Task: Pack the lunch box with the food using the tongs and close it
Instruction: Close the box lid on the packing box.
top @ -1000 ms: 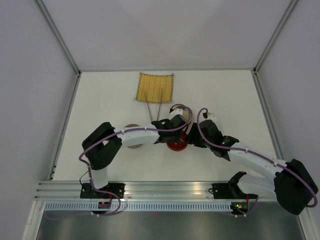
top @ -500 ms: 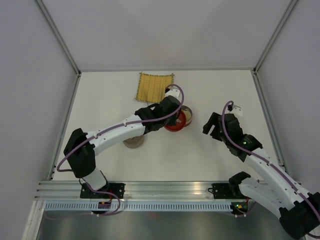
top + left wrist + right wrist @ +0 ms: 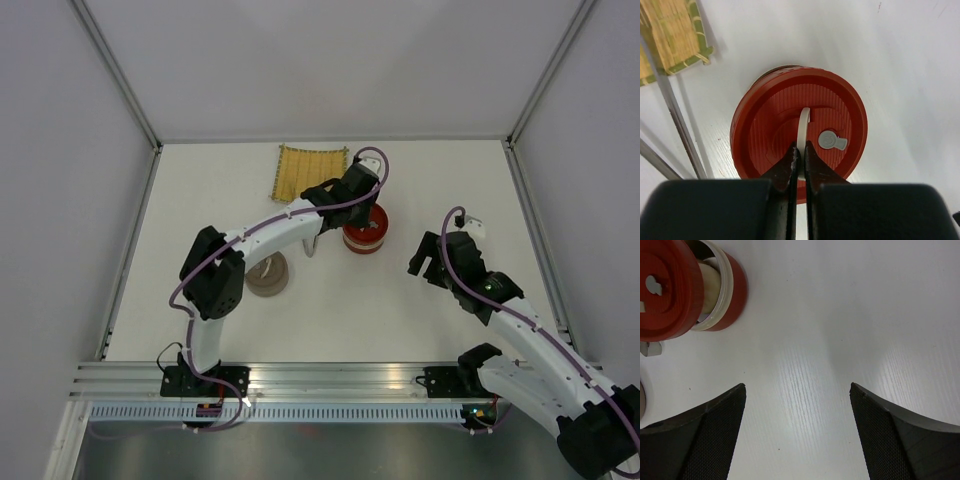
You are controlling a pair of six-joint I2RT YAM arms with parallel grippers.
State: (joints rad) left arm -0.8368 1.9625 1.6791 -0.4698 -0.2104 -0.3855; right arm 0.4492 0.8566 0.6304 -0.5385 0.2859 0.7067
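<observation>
Red lid (image 3: 840, 112) askew on lunch box (image 3: 735, 285), left gripper (image 3: 800, 148) pinching its handle (image 3: 803, 125); right gripper (image 3: 797, 386) wide. Risk: lid jams crooked.

Top view: from high up, above and behind the arm bases, looking down on the whole white table (image 3: 200, 190), far from the red lunch box (image 3: 366, 238).

Left wrist view: from right above the red lunch box, very close, looking down onto its lid (image 3: 840, 115).

Right wrist view: from the right of the red lunch box, low over the table, a little way off, with the box up in the left corner.

Shared by all three: the red lunch box.

Shared by top and left wrist views too: the yellow mat (image 3: 312, 172) and silver tongs (image 3: 675, 115), left of the box.
</observation>
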